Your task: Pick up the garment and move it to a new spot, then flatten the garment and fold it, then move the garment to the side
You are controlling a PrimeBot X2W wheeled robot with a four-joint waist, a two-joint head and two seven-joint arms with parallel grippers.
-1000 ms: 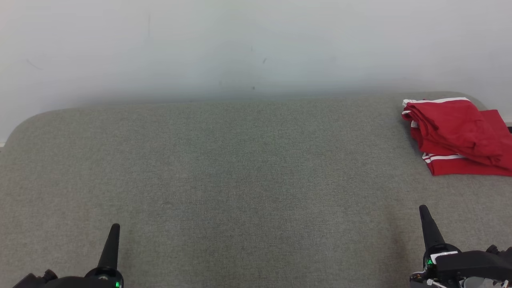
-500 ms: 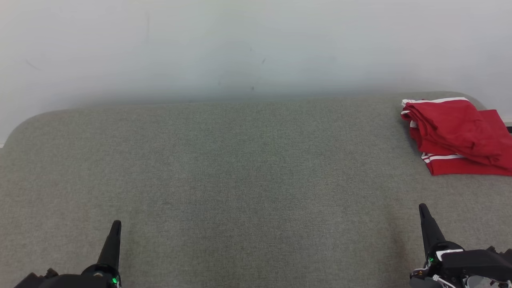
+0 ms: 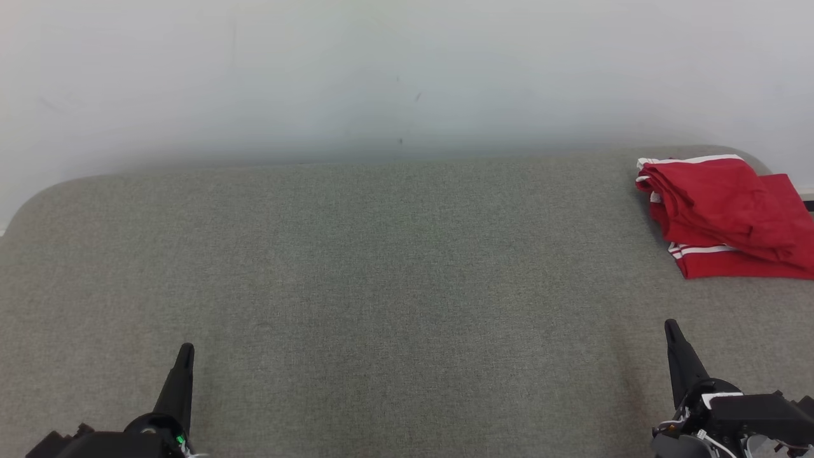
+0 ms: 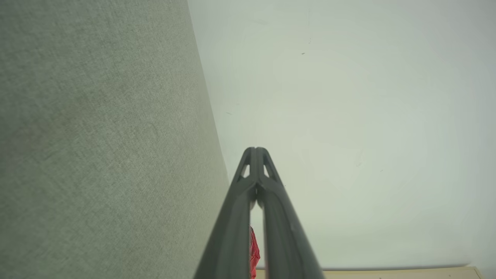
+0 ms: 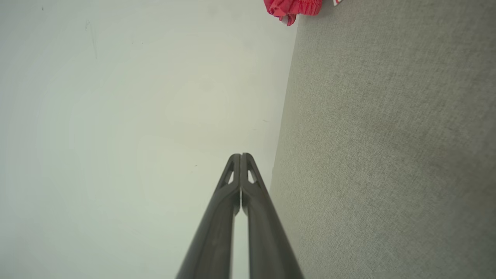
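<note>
Red garment [image 3: 725, 216], folded w/ white stripes, lies at the far right corner of the grey fabric worktop [image 3: 381, 267]; the frame cuts off its right edge. Your left hand [image 3: 186, 351] and right hand [image 3: 669, 327] sit low at the near edge, fingers pointing fwd, well apart from it. Both hands are pinched together, holding nothing; can't tell if they touch the fabric.

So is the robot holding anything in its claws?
Nothing. Left claw and right claw are shut and empty; the folded red fabric garment lies apart, far right.
</note>
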